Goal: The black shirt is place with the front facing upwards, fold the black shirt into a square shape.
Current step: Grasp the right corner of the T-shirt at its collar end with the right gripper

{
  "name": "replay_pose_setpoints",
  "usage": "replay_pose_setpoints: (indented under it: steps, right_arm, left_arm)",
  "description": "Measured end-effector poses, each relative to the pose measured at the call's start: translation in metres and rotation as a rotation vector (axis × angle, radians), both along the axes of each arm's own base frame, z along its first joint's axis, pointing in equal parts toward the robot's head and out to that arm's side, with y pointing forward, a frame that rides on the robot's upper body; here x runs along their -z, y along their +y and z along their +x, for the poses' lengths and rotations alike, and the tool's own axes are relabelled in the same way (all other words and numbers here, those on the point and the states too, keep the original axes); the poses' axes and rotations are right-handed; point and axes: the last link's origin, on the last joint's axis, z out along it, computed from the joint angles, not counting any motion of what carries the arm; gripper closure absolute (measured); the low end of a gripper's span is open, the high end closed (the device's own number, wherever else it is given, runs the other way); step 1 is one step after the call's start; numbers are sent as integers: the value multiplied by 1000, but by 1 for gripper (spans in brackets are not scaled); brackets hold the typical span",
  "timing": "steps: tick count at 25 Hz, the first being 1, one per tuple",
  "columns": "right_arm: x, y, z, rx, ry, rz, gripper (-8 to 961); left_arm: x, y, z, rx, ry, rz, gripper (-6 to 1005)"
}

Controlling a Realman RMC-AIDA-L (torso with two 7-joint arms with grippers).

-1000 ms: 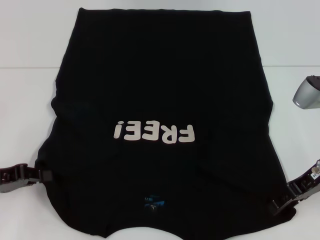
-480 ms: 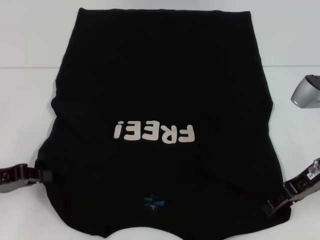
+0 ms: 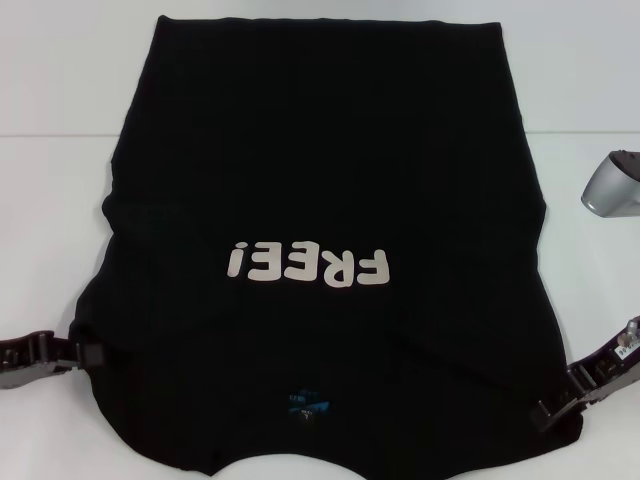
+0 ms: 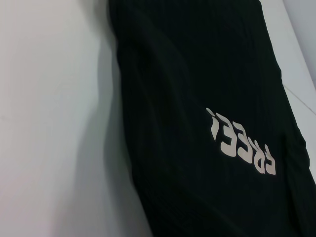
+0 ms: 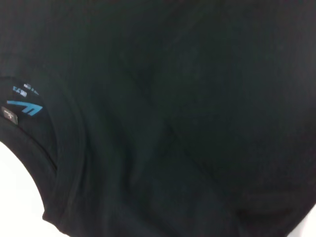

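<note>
The black shirt (image 3: 320,180) lies flat on the white table (image 3: 50,200), front up, with its collar toward me. Its off-white "FREE!" lettering (image 3: 308,264) reads upside down, and the blue neck tag (image 3: 306,403) sits near the front edge. My left gripper (image 3: 92,352) is at the shirt's left edge, low by the shoulder. My right gripper (image 3: 548,410) reaches the cloth at the right shoulder corner. The left wrist view shows the shirt (image 4: 197,74) and its lettering (image 4: 240,140). The right wrist view is filled by the shirt (image 5: 197,98), with the collar (image 5: 64,163) and tag (image 5: 23,107).
A silver-grey rounded object (image 3: 610,185) stands at the right edge, beyond the shirt. White table surface shows on both sides of the shirt and behind it.
My right gripper has moved a little inward onto the shirt's right corner. The left gripper has barely shifted. The shirt lies as before.
</note>
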Motion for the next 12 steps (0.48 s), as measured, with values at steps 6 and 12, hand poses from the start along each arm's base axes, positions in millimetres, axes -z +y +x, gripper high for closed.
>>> replay_pose_setpoints:
  steps: [6, 12]
  right_arm:
    - [-1, 1, 0, -14, -35, -6, 441]
    - [2, 1, -2, -24, -52, -17, 574]
  left_arm:
    - [0, 0, 0, 1, -2, -2, 985]
    - [0, 0, 0, 2, -3, -3, 985]
